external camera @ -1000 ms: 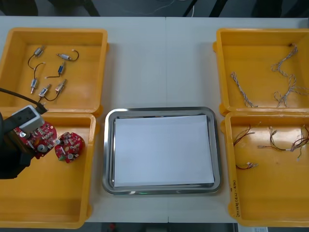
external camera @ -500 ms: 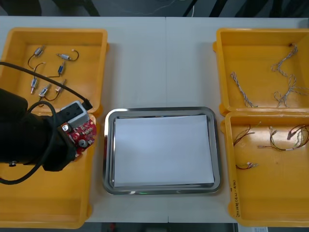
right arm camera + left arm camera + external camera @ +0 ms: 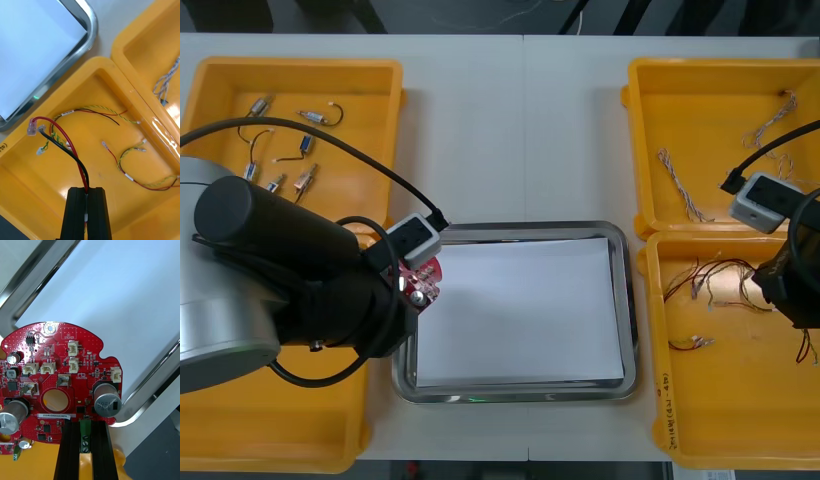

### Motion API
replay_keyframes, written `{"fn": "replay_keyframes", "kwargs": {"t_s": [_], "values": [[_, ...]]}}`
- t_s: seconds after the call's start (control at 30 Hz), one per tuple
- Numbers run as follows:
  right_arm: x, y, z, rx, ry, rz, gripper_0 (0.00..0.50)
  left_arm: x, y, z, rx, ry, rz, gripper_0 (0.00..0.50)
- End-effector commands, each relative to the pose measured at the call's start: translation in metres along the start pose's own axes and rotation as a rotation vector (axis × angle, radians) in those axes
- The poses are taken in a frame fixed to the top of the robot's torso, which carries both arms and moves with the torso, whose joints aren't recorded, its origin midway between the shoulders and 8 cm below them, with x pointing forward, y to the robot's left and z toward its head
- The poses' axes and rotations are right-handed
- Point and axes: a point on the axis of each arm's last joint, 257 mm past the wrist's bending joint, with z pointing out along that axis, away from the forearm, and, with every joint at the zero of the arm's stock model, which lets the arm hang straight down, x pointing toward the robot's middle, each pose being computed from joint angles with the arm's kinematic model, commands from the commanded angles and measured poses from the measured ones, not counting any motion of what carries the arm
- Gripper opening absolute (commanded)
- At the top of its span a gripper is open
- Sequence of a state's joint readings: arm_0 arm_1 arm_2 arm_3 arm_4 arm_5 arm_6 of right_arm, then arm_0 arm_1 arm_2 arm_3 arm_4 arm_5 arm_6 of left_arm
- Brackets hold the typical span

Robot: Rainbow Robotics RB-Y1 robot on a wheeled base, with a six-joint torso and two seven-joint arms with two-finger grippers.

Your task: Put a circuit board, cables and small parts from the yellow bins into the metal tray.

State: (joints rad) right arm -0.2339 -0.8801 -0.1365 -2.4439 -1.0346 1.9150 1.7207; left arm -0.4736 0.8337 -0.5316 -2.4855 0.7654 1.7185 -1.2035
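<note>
Over the left rim of the tray (image 3: pixel 510 231), my left claw (image 3: pixel 85 438) is clamped on the board (image 3: pixel 56 382), its fingers pinching the green block at the board's edge. I see the board face-on to the wrist camera, partly above the rim and partly above the tray's white inside. At the right, my right claw (image 3: pixel 86 202) is above the near right bin (image 3: pixel 45 187), fingers closed on a red-black cable (image 3: pixel 65 142) with only the wire's width between them. That cable runs out from the fingers to a clear plug, well above the red and yellow cables (image 3: pixel 93 109) on the bin floor.
</note>
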Motion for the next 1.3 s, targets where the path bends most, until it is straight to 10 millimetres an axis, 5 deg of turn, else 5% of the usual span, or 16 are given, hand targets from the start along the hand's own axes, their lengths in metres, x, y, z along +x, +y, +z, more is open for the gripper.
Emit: {"fn": "replay_keyframes", "kwargs": {"t_s": [0.03, 0.6, 1.3], "values": [[-0.016, 0.008, -0.006, 0.014, 0.003, -0.078, 0.0, -0.021, -0.021, 0.0, -0.001, -0.036, -0.14, 0.0], [-0.046, 0.035, 0.011, 0.022, 0.035, -0.255, 0.0, -0.003, -0.034, 0.073, -0.031, 0.009, -0.25, 0.0], [-0.05, 0.034, 0.014, 0.029, 0.048, -0.265, 0.0, 0.024, -0.065, 0.113, 0.016, 0.008, -0.299, 0.0]]}}
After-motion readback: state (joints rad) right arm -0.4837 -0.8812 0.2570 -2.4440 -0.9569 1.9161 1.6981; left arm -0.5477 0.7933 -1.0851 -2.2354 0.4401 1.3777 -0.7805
